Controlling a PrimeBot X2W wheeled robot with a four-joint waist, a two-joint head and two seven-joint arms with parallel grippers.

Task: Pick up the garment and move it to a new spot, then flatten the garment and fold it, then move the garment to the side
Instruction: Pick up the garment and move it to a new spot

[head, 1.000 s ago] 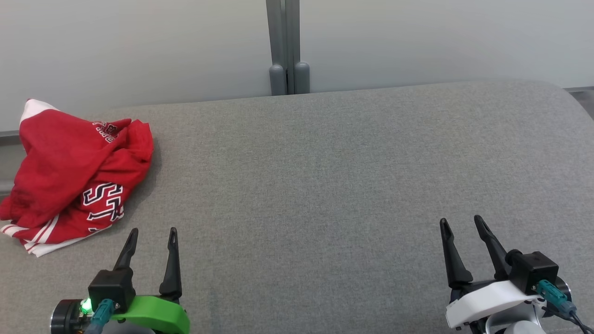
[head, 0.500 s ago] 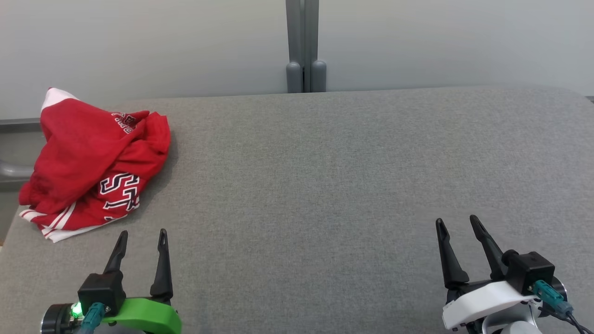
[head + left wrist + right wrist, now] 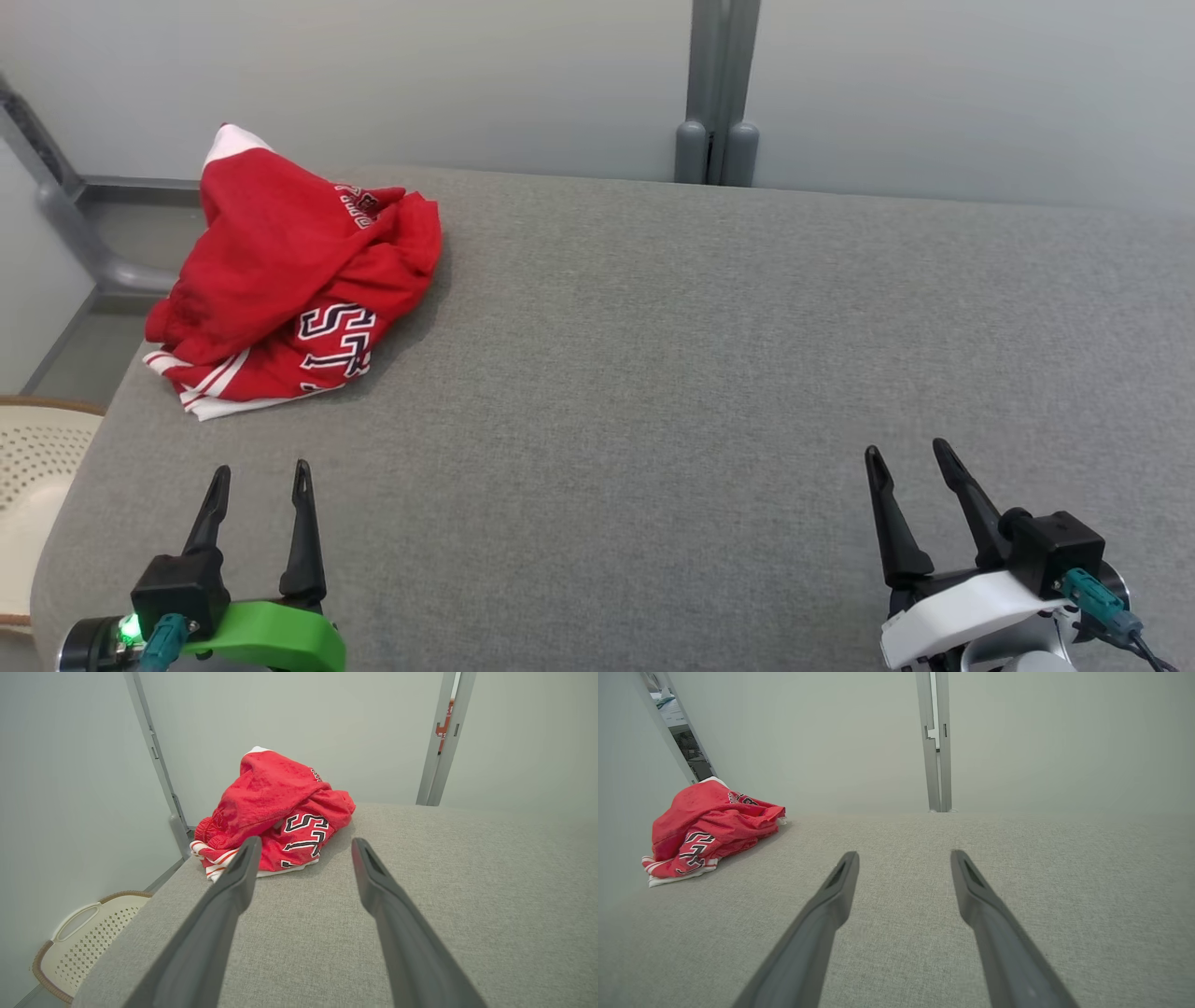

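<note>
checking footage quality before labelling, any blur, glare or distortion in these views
Head view: even, soft light, no glare; the garment throws a faint shadow rightward on the grey surface. Left wrist view: the wide-angle lens splays the wall posts, and the near fingers look soft. Right wrist view: pale and hazy, low contrast, garment readable.

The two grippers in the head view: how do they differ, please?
The left gripper has a green base, the right gripper a white one. The left gripper stands near the red garment; the right gripper is far from it across the grey surface. Both are open, holding nothing.
</note>
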